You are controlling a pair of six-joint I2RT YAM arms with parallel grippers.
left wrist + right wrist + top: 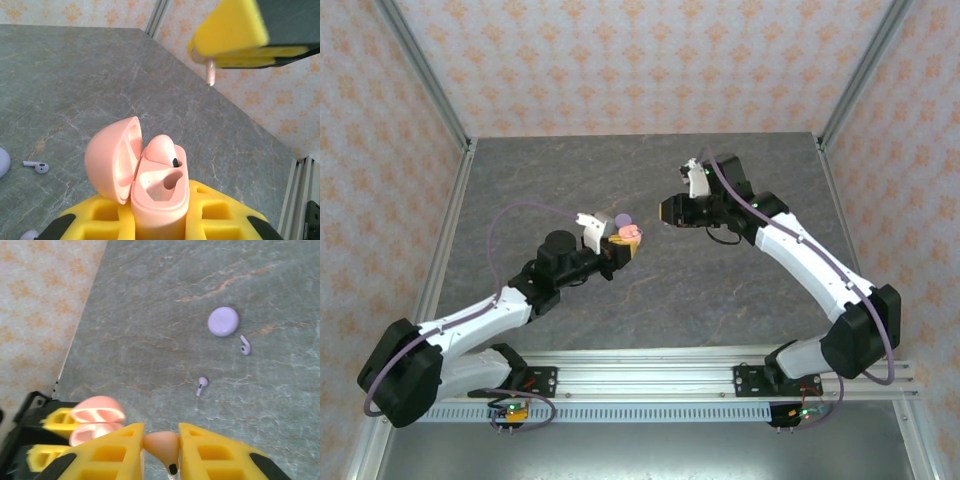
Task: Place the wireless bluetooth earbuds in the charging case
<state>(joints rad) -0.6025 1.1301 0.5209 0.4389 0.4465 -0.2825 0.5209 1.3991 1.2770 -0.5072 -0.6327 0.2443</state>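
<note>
Jaws of your left gripper (160, 222) clamp the open salmon-pink charging case (161, 197), one pink earbud (162, 149) seated inside. Your right gripper (161, 450) pinches a second pink earbud (160, 440), apart from that case. Two lilac earbuds (244, 345) (201, 385) lie on the table (150, 315) near the lilac case (223, 321).

I can read no text, label, brand or number anywhere. At the lower right of my left wrist view, a black block (311, 221) may carry tiny pale lettering, but it is too blurred to make out.
</note>
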